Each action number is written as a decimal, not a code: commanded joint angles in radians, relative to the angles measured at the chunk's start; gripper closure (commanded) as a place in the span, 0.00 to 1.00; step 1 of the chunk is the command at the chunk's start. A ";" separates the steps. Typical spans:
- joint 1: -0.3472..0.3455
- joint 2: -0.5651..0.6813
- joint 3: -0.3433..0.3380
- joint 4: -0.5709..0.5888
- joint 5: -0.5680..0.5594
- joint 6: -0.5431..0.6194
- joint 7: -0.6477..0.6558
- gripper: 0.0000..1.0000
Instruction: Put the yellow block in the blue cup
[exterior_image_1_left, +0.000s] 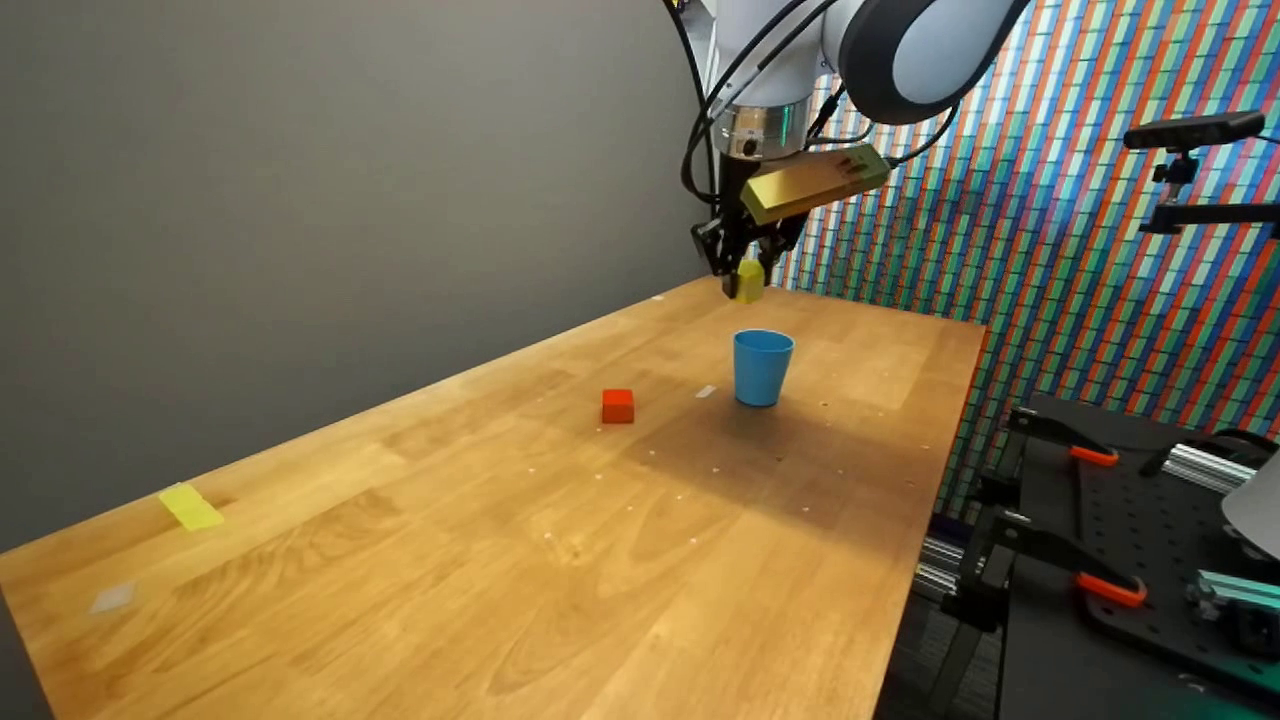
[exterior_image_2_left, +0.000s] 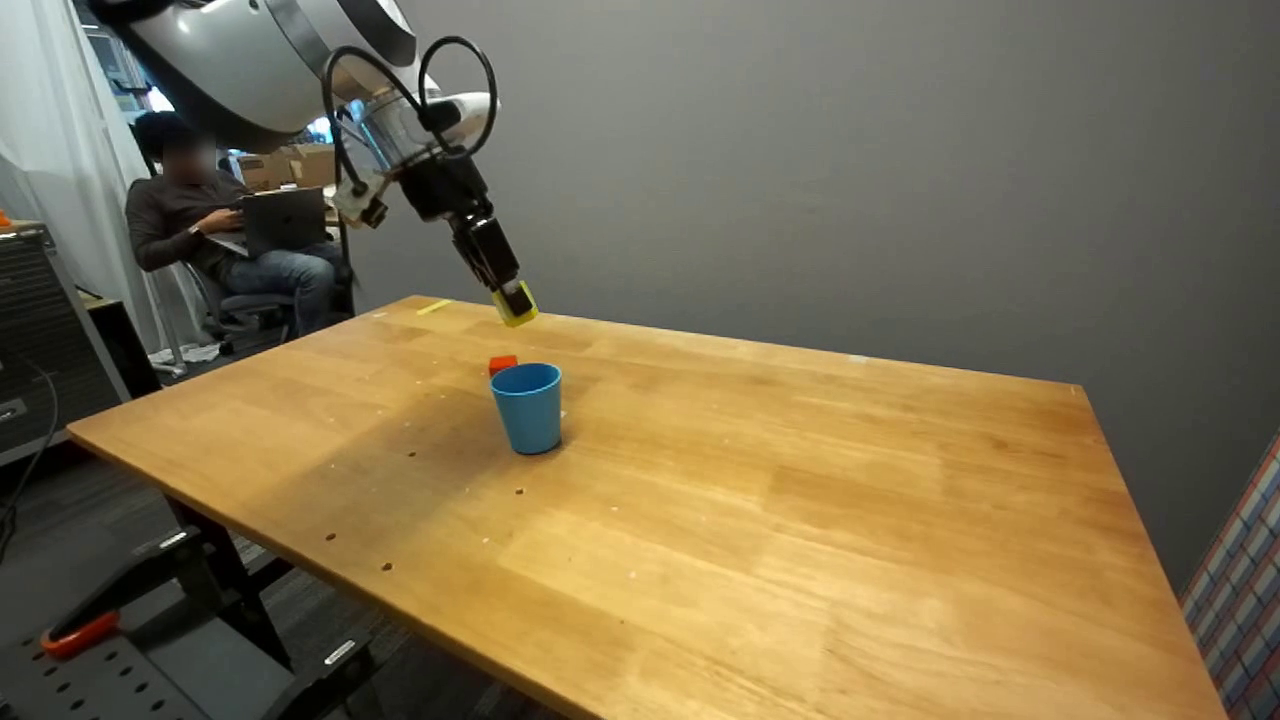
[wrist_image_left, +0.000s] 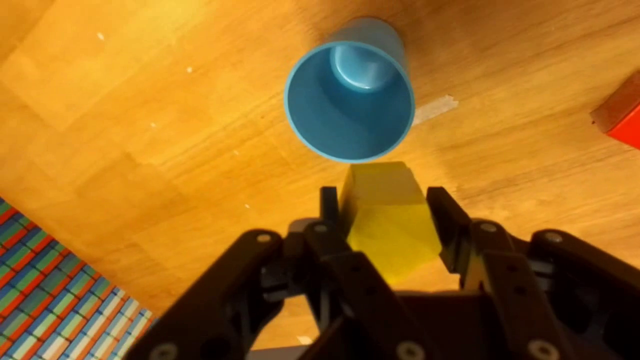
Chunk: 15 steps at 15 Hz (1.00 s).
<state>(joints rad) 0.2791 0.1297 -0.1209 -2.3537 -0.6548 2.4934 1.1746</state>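
The gripper (exterior_image_1_left: 747, 284) is shut on the yellow block (exterior_image_1_left: 751, 279) and holds it in the air above the table. The block also shows between the fingers in the wrist view (wrist_image_left: 392, 230) and, partly hidden by a finger, in an exterior view (exterior_image_2_left: 513, 319). The blue cup (exterior_image_1_left: 762, 370) stands upright and open on the table, also in an exterior view (exterior_image_2_left: 531, 412). In the wrist view the cup (wrist_image_left: 350, 120) lies just ahead of the block, and its inside looks empty. The block is higher than the cup's rim and apart from it, not over the opening.
A small red block (exterior_image_1_left: 618, 407) sits on the wooden table (exterior_image_1_left: 480, 580) near the cup; it also shows in the wrist view (wrist_image_left: 627, 120). A flat yellow piece (exterior_image_1_left: 191, 506) lies near a table edge. A grey wall (exterior_image_2_left: 800, 180) stands behind the table.
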 joint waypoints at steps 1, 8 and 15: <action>-0.071 -0.002 0.070 -0.005 0.080 -0.008 -0.001 0.78; -0.133 0.010 0.071 -0.011 0.161 -0.004 0.001 0.78; -0.157 0.065 0.070 0.000 0.218 -0.002 -0.019 0.78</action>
<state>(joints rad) 0.1364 0.1764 -0.0626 -2.3649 -0.4789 2.4931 1.1744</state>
